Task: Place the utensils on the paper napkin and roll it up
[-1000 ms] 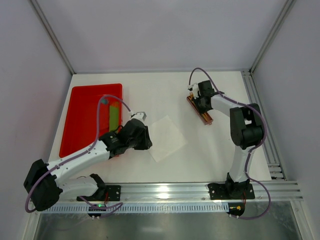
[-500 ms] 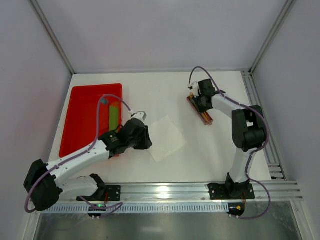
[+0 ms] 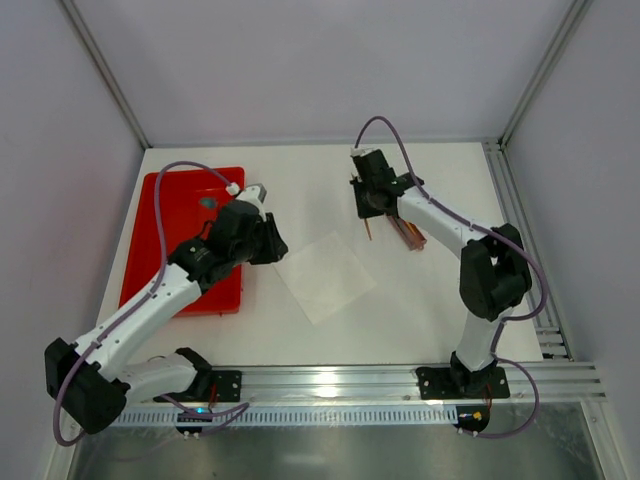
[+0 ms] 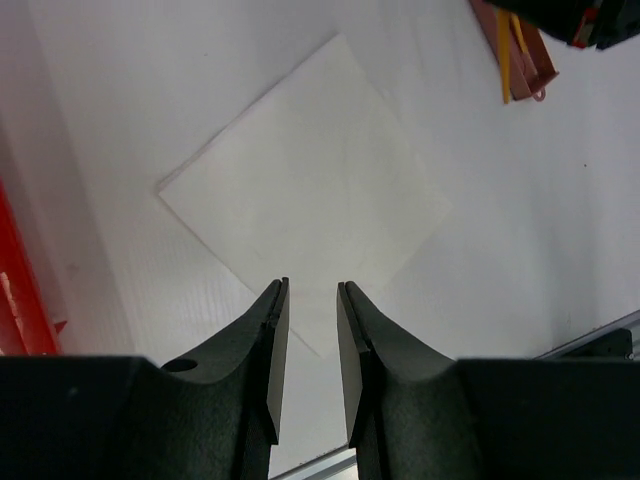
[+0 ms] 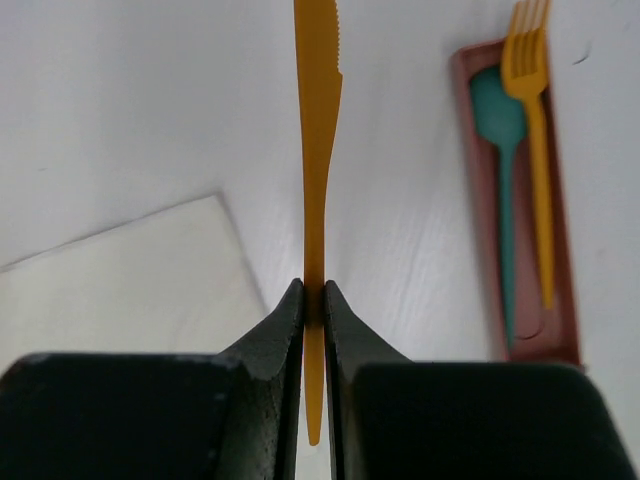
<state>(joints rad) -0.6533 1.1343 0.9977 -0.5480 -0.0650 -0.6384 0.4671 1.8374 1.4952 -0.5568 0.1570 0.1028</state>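
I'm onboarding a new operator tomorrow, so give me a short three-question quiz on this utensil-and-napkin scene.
1. True or false: the right pincer is clamped on an orange knife.
2. What lies in the brown holder? A) an orange fork and a teal spoon B) two knives C) nothing
3. Fill in: the paper napkin lies ___ on the table, unrolled.
Key: 1 true; 2 A; 3 flat.
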